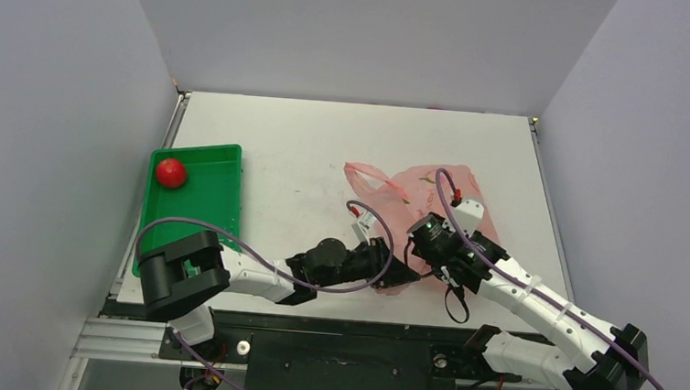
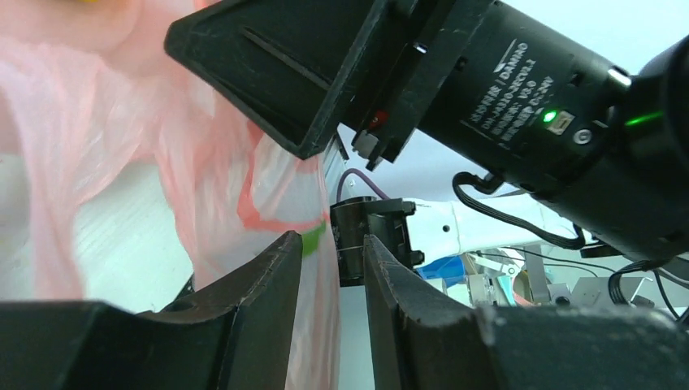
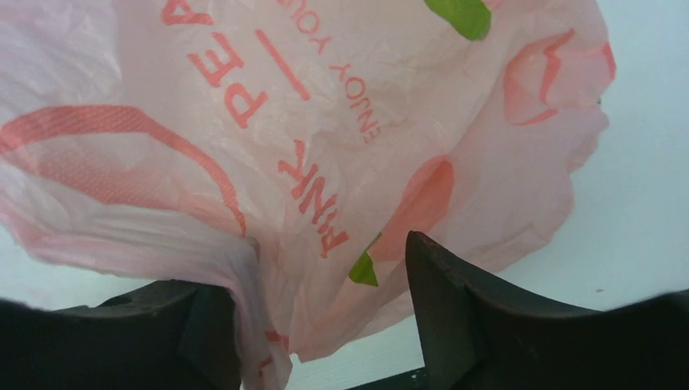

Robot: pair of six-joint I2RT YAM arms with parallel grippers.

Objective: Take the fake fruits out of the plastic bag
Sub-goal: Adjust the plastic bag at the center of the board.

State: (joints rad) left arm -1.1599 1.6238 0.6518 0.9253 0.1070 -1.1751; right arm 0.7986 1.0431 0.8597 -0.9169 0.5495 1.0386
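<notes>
On the bench (image 1: 281,135), the plastic bag (image 1: 433,197) is straddled by the right pincer (image 3: 321,268), wide apart, and the left pincer (image 2: 331,240), narrowly parted. Opening is judged in hand; clamping the film is required next.

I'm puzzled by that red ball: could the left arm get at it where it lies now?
Probably yes. The red fruit lies uncovered in the green tray on that arm's side; the left gripper would only have to swing away from the plastic bag.
</notes>
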